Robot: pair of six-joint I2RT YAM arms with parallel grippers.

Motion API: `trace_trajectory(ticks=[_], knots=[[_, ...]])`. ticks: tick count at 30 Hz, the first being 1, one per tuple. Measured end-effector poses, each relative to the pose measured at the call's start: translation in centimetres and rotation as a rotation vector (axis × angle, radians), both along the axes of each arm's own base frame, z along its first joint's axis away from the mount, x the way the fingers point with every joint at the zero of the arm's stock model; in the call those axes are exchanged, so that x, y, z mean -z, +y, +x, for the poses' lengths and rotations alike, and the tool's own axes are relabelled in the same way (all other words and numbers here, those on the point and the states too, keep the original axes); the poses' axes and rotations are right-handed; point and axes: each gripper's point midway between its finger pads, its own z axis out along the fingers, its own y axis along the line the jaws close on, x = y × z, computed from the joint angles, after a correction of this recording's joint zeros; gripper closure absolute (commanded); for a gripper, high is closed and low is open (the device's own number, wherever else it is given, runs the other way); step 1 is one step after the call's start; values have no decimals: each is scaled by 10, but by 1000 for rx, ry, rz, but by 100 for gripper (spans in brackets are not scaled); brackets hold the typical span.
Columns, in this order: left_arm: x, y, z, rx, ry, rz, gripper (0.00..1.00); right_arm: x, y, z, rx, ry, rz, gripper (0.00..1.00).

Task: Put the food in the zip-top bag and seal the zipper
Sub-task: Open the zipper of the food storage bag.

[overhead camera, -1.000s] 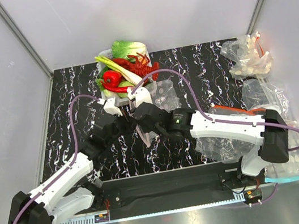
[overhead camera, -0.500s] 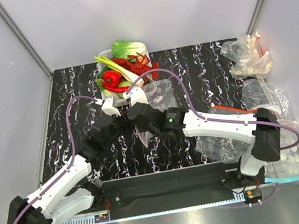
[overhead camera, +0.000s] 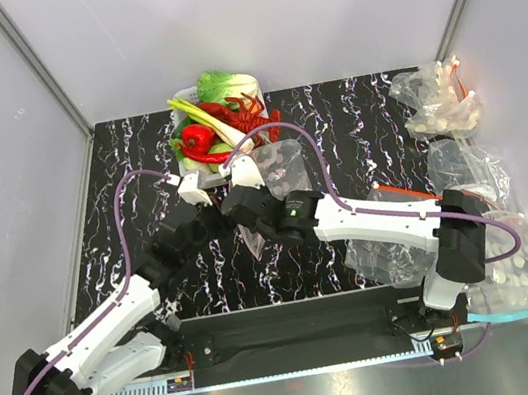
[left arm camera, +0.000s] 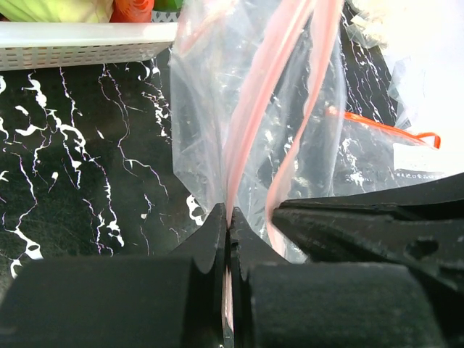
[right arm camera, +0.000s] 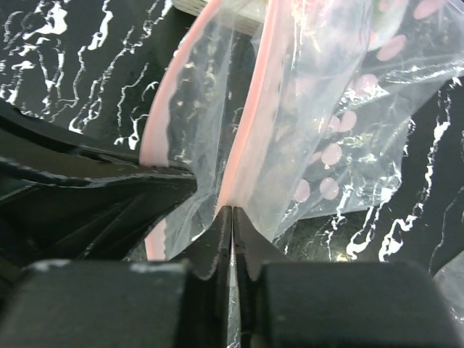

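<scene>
Zip-top bag (right arm camera: 326,145), zipper (left arm camera: 246,130) lips stretching away, left hand (left arm camera: 228,219) and right hand (right arm camera: 232,214) each clamping one.

left claw (overhead camera: 204,189), right claw (overhead camera: 237,174) | together at zip-top bag (overhead camera: 283,160) | food (overhead camera: 216,124) beyond

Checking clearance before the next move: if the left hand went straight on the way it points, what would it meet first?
The bag that the left hand pinches by the zipper; behind it, probably the white basket, though depth is unclear.
</scene>
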Motion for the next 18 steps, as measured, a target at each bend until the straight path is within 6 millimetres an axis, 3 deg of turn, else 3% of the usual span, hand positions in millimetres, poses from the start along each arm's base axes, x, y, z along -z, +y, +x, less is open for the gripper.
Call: trace_trajectory(ticks=[2,8,11,14,18], knots=[[0,0,0,0,-1,0,100,1,-3,0,6,0,-9,100],[2,0,1,0,4,4,100,-6,-6,-2,6,-3,6,99],[4,0,1,0,9,8,100,-19,-10,-4,7,-14,38,73],[5,-1,1,0,10,9,100,-30,-12,-6,0,-23,63,70],[5,-1,1,0,10,9,100,-29,-9,-7,-16,-14,67,69]])
